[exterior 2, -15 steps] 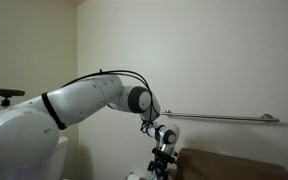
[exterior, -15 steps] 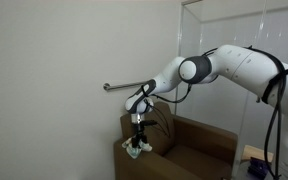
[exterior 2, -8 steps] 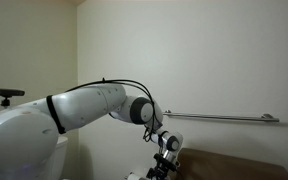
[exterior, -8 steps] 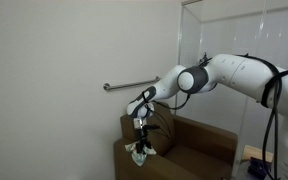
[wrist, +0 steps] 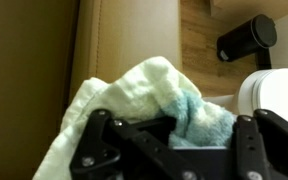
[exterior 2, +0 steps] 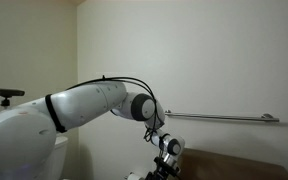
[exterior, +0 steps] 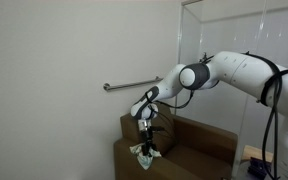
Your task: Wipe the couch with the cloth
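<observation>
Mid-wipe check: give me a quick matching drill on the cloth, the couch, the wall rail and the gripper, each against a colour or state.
Things:
1. cloth
2. couch
3. wall rail
4. gripper

Descriptions:
A. brown
B. shut, pointing downward
C. whitish with a blue-green patch
D. metal, horizontal

Pairs: 1-C, 2-A, 3-D, 4-B
</observation>
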